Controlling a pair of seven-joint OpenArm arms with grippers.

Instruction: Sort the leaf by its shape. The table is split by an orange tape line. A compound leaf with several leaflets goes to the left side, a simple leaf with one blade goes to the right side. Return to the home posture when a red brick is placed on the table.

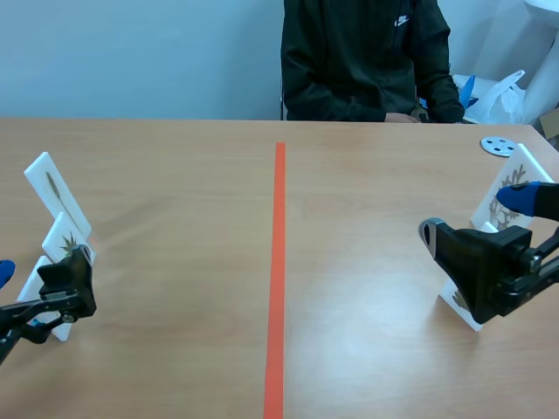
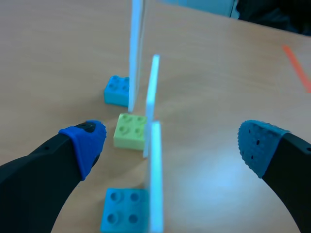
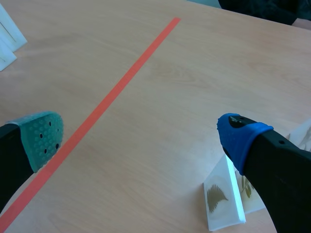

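Bench: light wood-grain top, soft glare on the surface. Wall behind it: plain, pale blue-grey. A person in a black jacket sits at the far edge. White plastic bag near the far right corner.

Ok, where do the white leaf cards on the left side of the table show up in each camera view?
Scene view: the cards stand near the table's left edge, left of the orange tape line.
Left wrist view: the cards are edge-on, just ahead of the open left gripper.
Right wrist view: the cards are far off, beyond the tape line.
Shared landmark: the tape line, in all three views.
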